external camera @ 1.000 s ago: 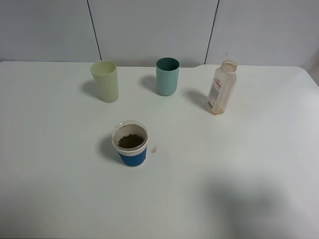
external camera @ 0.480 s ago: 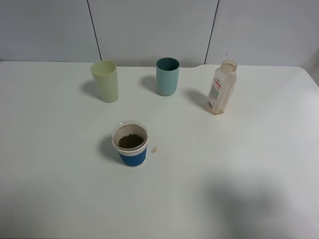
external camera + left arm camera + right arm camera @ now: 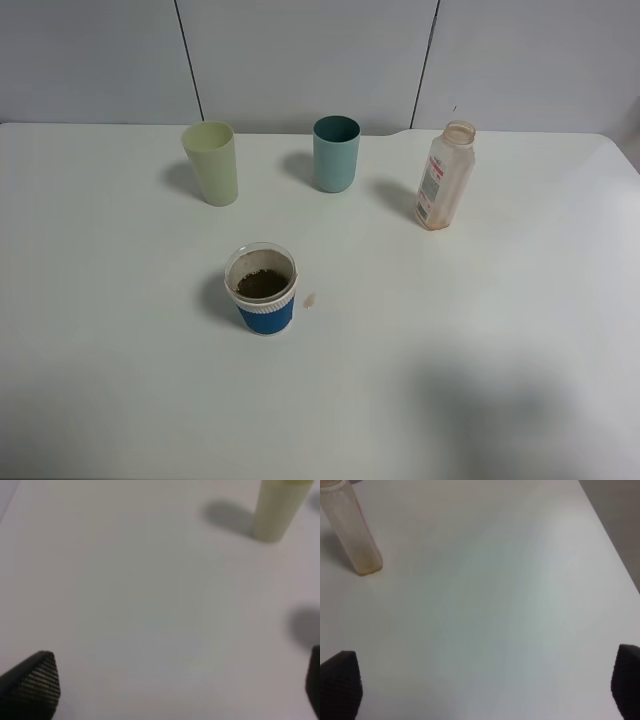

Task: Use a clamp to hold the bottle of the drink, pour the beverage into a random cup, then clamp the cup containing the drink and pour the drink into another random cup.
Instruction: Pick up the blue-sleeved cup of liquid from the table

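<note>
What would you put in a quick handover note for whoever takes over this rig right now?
The left pincer is open and empty, with the yellow-green tumbler in its view. The right pincer is open and empty, with the bottle in its view.
The bottle stands upright, uncapped, back right, almost empty. The blue-banded cup sits front centre holding the beverage, a small drip beside it. The teal cup stands between tumbler and bottle.
Done, judging by the filled cup: bottle pour.
Left: clamp the blue-banded cup, pour into another cup.
</note>
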`<state>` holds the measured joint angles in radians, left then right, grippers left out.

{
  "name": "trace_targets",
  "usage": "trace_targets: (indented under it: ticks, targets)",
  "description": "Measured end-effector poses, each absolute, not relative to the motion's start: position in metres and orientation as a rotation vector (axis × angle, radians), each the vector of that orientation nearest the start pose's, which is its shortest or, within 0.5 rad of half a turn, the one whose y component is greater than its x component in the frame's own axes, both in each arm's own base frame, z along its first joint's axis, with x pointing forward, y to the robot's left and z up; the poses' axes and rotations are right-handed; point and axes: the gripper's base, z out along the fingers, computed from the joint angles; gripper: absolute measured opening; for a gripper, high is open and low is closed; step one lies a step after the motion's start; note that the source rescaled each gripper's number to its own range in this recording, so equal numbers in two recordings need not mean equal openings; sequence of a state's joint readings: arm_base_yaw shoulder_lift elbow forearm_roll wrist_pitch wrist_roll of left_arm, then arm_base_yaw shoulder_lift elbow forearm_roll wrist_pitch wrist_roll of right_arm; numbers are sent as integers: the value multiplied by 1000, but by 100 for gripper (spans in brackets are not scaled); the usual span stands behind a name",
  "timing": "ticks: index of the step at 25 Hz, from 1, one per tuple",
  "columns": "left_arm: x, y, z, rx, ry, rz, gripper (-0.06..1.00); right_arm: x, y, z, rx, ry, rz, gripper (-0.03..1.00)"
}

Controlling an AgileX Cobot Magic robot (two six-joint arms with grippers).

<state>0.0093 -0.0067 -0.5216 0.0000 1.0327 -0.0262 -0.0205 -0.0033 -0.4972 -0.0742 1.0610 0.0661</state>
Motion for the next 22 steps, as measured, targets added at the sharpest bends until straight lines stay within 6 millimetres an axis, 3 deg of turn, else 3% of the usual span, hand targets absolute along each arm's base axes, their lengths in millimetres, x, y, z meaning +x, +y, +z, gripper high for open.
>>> trace_targets:
  ticks: [4, 7, 15, 22]
  targets:
    - [-1, -2, 305, -33, 1796, -39, 100, -5, -6, 277, 92, 2040, -60, 100]
    - [11, -1, 314, -20, 1763, -28, 100, -5, -6, 277, 92, 2040, -60, 100]
    - [60, -7, 316, 82, 1889, -43, 100, -5, -6, 277, 92, 2040, -60, 100]
    - [88, -13, 307, 212, 1996, -68, 100, -5, -6, 277, 92, 2040, -60, 100]
